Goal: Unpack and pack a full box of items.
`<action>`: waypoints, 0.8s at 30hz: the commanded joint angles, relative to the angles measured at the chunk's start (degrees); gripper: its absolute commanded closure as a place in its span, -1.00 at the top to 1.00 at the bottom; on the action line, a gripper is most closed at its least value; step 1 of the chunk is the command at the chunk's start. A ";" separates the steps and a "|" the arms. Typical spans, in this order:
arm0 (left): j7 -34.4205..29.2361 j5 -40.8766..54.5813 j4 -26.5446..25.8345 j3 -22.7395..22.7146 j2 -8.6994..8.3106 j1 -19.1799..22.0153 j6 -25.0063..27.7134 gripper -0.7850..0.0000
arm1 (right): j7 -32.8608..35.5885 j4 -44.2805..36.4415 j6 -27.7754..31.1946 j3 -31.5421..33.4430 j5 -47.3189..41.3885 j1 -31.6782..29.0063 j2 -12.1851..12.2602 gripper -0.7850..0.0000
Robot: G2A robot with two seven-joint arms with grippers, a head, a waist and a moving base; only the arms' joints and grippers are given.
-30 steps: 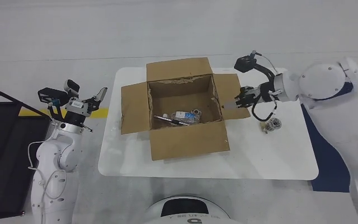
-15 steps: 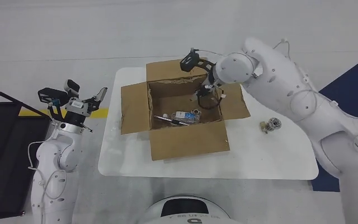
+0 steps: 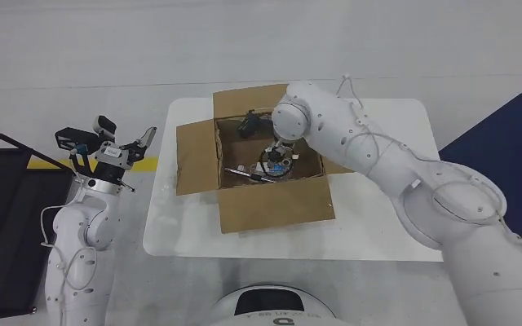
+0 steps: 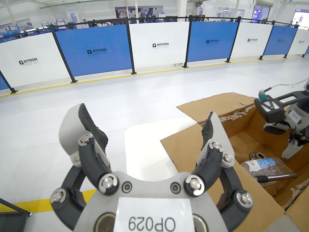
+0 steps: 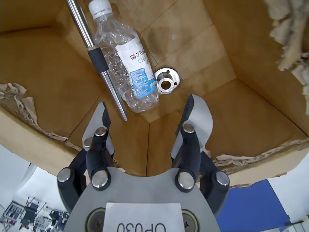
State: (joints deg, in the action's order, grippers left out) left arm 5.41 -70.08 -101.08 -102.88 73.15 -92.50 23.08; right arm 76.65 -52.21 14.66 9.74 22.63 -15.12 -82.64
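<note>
One bench (image 3: pixel 188 228) carries an open box (image 3: pixel 277 208). On the box floor lie a bottle (image 5: pixel 125 68), a rod (image 5: pixel 79 18) against it, and a flange (image 5: pixel 166 80) just beside the bottle. My right jaws hang open and empty inside the box, above them. My left jaws, also open, sit off the bench's edge.

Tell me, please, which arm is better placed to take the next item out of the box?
Right. The right end effector, open, hangs inside the box, just above the bottle, metal rod and metal ring. The left end effector, also open, sits beyond the table's edge, away from the box.
</note>
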 commanded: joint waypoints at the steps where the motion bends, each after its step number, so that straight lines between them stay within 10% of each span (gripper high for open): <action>1: 0.00 0.00 0.00 0.00 0.00 0.00 0.00 1.00 | 0.97 3.57 2.39 0.00 0.23 -0.71 -2.38 0.81; 24: 0.00 0.00 0.00 0.00 0.00 0.00 0.00 1.00 | -7.18 33.44 14.60 0.00 7.48 -4.27 -20.40 1.00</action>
State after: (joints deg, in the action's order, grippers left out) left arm 5.41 -70.08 -101.08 -102.88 73.15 -92.50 23.08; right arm 70.41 -19.75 29.86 9.74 29.52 -19.31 -102.67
